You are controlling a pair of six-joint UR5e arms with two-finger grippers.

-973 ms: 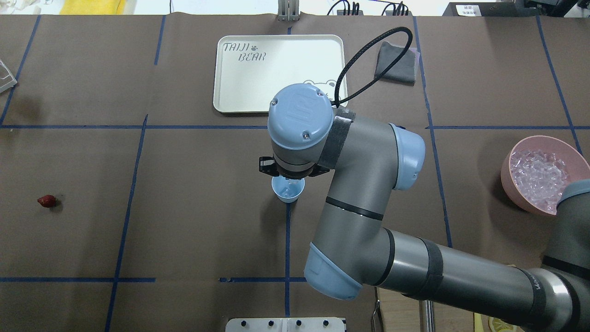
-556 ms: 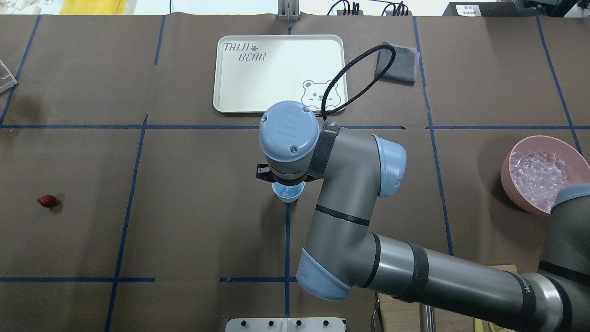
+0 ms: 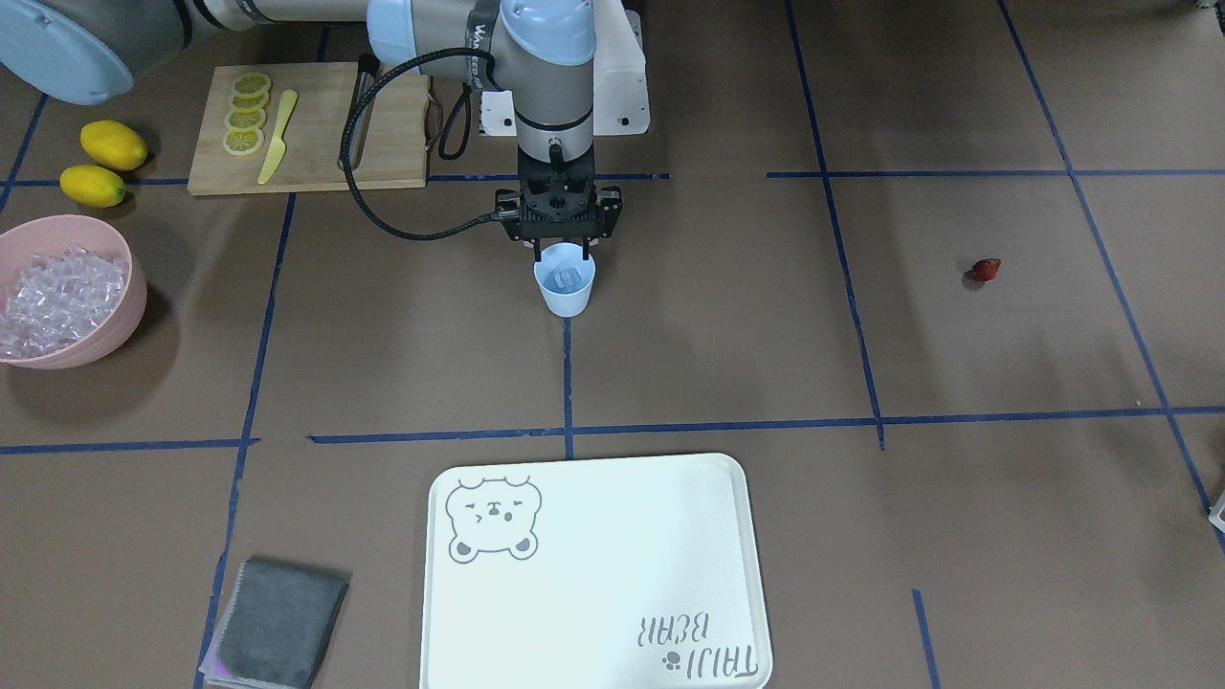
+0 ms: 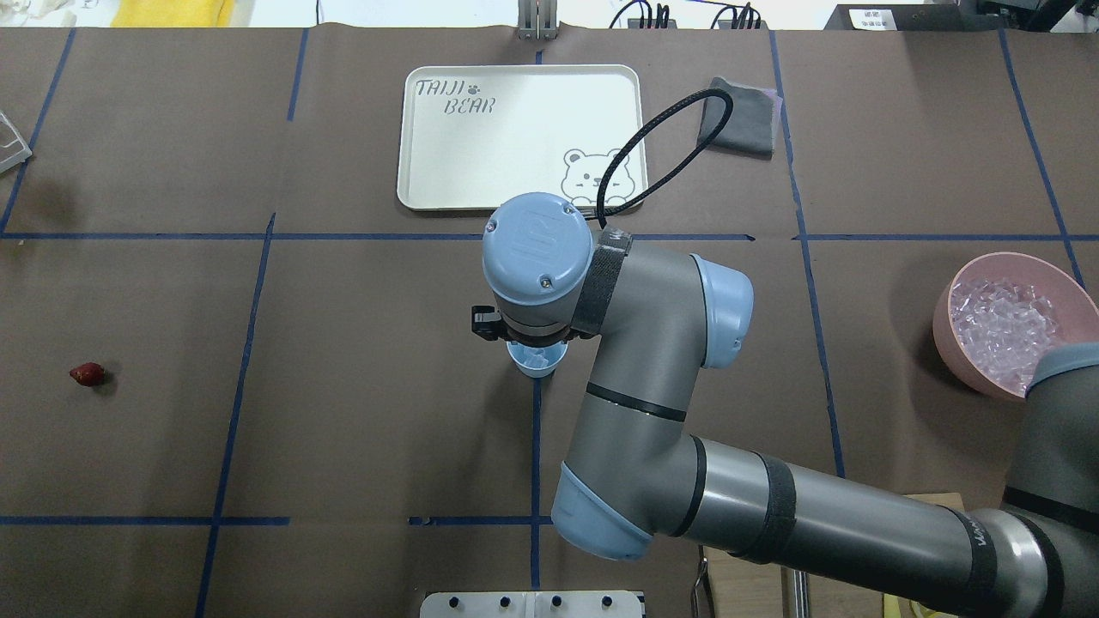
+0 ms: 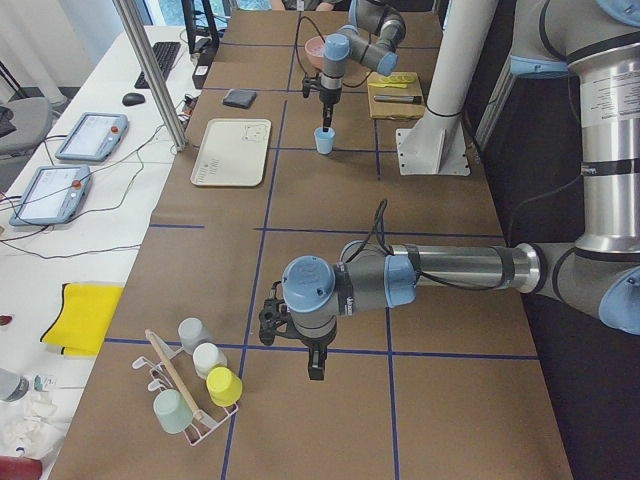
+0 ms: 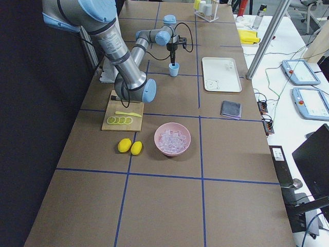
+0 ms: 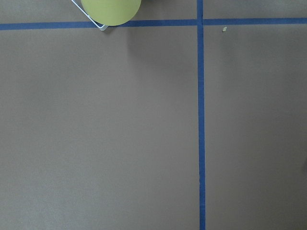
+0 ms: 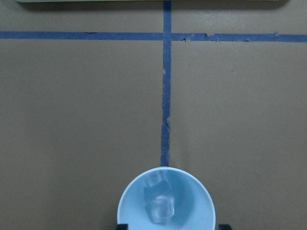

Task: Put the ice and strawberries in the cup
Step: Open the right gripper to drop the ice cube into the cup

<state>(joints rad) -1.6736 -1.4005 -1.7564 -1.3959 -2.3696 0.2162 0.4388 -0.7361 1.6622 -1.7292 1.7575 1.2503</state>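
The light blue cup [image 3: 565,287] stands at the middle of the table and holds two ice cubes [image 8: 160,210]. My right gripper [image 3: 562,247] hangs straight above the cup, open, and its black fingertips [image 8: 122,226] show on either side of the rim. In the overhead view the right wrist hides most of the cup [image 4: 534,366]. The strawberry [image 4: 87,373] lies alone on the table far off on my left side, and it also shows in the front-facing view [image 3: 986,269]. The pink bowl [image 3: 129,311] of ice [image 3: 57,297] stands on my right. My left gripper [image 5: 315,365] shows only in the exterior left view, so I cannot tell its state.
A white bear tray [image 4: 412,129] lies beyond the cup, with a grey cloth [image 4: 738,116] beside it. A cutting board [image 3: 383,144] with lemon slices and a knife, and two lemons [image 3: 113,144], lie near my base. A rack of cups [image 5: 190,390] stands by my left gripper.
My right wrist has moved down a little over the cup. The strawberry and the bowl have not moved.
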